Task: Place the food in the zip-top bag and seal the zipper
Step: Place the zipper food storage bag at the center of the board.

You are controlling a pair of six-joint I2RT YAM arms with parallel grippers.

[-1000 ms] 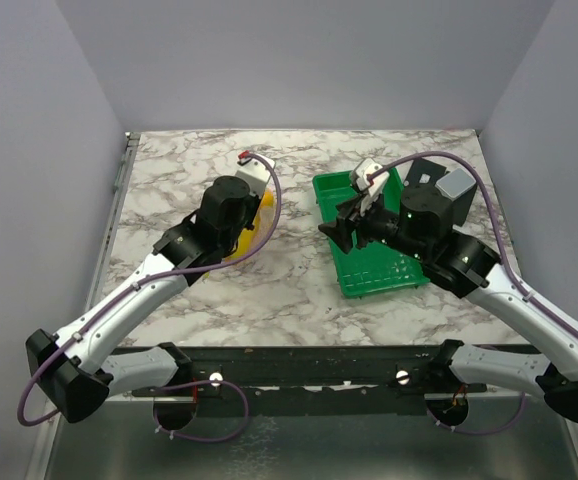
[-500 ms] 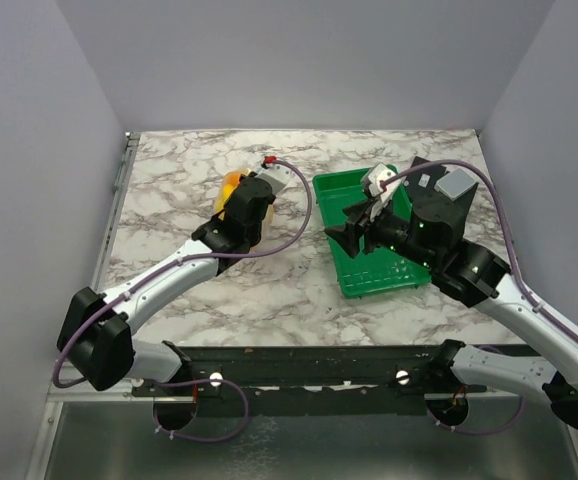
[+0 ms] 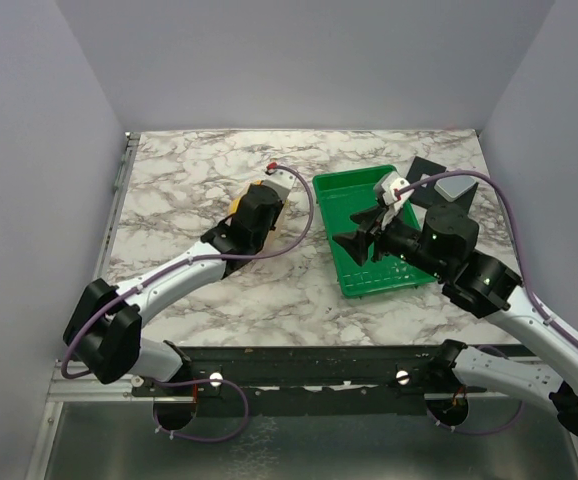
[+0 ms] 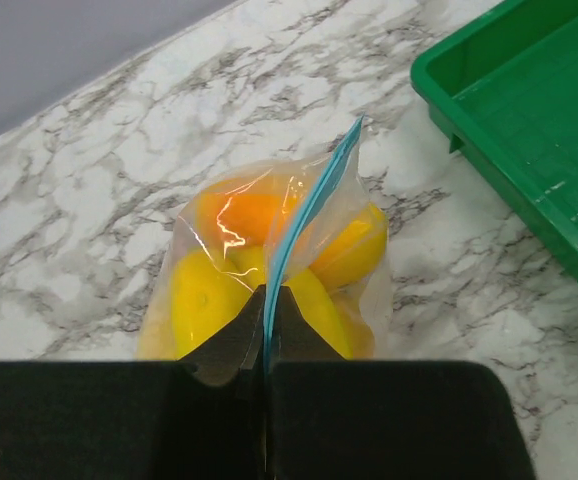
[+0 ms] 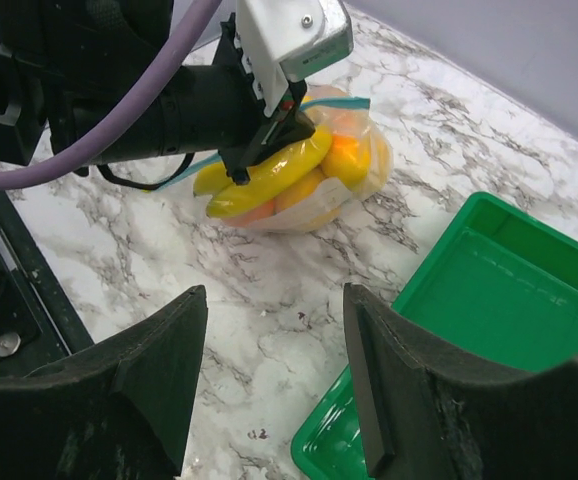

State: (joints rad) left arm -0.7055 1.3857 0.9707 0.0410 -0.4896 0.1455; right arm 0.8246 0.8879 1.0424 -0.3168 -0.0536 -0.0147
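"Is the food (image 4: 209, 300) all bagged?"

"Looks so: it sits inside the zip-top bag (image 4: 349, 250), centre frame on the table (image 4: 89, 130). Left gripper (image 4: 266, 325) pinches the zipper (image 4: 314, 200); sealing seems unfinished. Right gripper (image 5: 274, 300) hangs spread."

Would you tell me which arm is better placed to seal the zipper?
Left. The left pincer is shut on the zipper of the filled zip-top bag; the right pincer is open, apart from it.

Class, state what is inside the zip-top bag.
Yellow and orange fruits fill the zip-top bag. The left gripper, shut on the zipper, hides its near end.
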